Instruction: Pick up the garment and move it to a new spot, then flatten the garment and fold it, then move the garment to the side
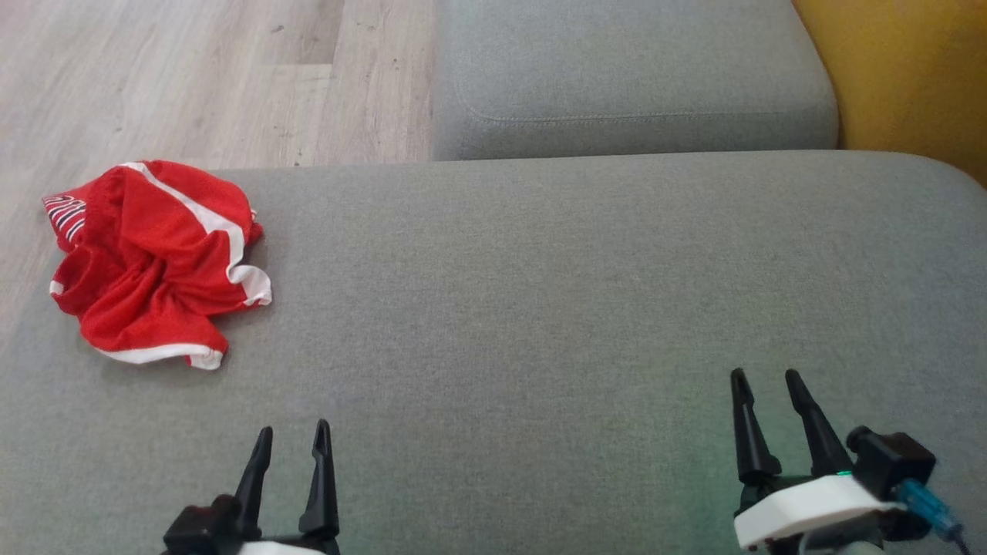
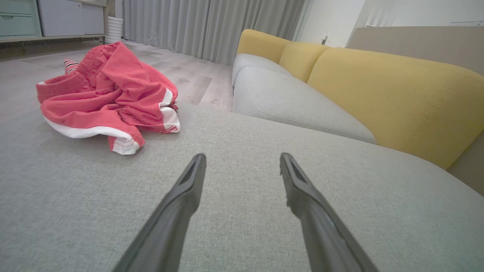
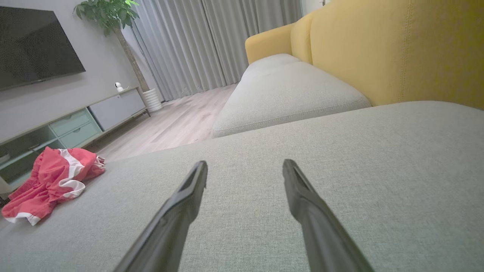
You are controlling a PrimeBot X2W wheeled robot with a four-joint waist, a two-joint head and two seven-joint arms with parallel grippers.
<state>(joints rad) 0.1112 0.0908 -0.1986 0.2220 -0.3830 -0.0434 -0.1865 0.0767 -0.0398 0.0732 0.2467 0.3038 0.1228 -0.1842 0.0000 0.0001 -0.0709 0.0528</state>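
Observation:
The garment (image 1: 154, 258) is a crumpled red piece with white trim, lying bunched at the far left corner of the grey sofa cushion (image 1: 540, 308). In the left wrist view the garment (image 2: 109, 94) lies ahead and to the left of my fingers; in the right wrist view the garment (image 3: 49, 181) sits far off to the left. My left gripper (image 1: 293, 438) is open at the lower left, well short of the cloth, with nothing between its fingers. My right gripper (image 1: 767, 378) is open at the lower right over bare cushion, also holding nothing.
A second grey seat cushion (image 1: 632, 77) adjoins at the back, with a yellow backrest (image 1: 910, 69) to the right. Wooden floor (image 1: 193, 77) lies beyond the cushion's left and far edges. A TV cabinet (image 3: 75, 121), potted plant (image 3: 109, 15) and curtains (image 3: 211, 41) stand across the room.

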